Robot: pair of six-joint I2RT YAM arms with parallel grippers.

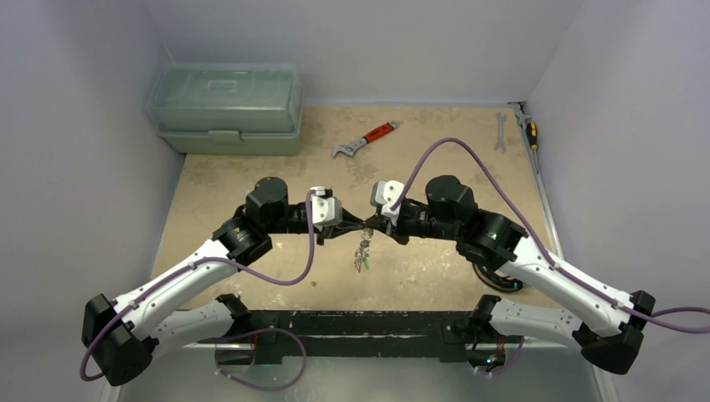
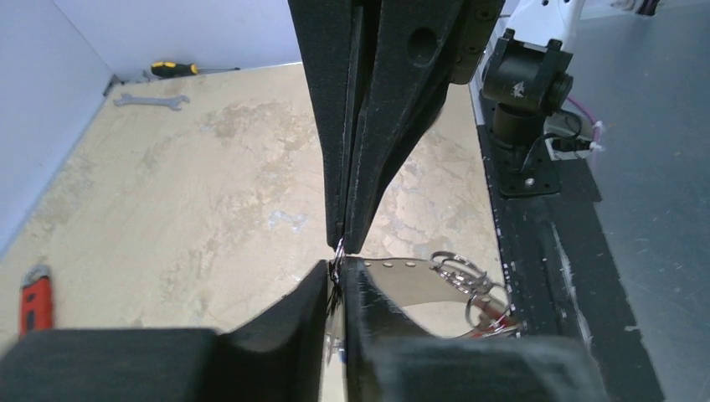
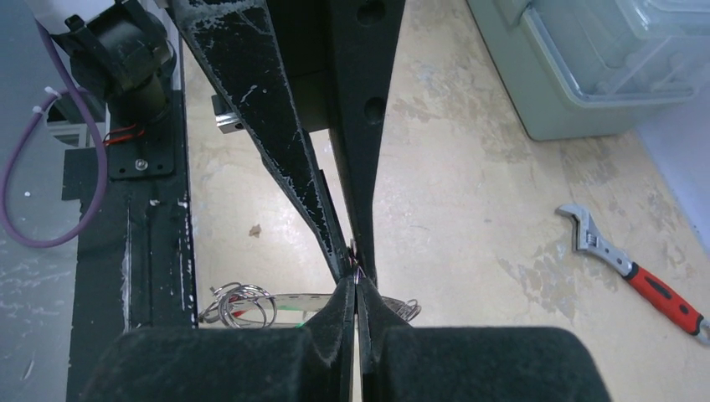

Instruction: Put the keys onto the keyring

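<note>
My two grippers meet tip to tip above the middle of the table. The left gripper [image 1: 359, 224] is slightly open and the right gripper [image 1: 378, 221] is shut on a thin silvery wire of the keyring [image 2: 338, 254], which also shows in the right wrist view [image 3: 356, 266]. Most of the loop is hidden by the fingers. A bunch of keys [image 1: 363, 254] with small rings hangs below the pinch point, above the table. It shows in the left wrist view [image 2: 469, 289] with a trace of red. It also shows in the right wrist view [image 3: 243, 303] with red and green bits.
A pale green toolbox [image 1: 226, 107] stands at the back left. A red-handled adjustable wrench [image 1: 365, 139] lies behind the grippers. A plain spanner [image 1: 500, 131] and a screwdriver [image 1: 530, 130] lie at the back right by the wall. The black base rail [image 1: 352, 322] runs along the near edge.
</note>
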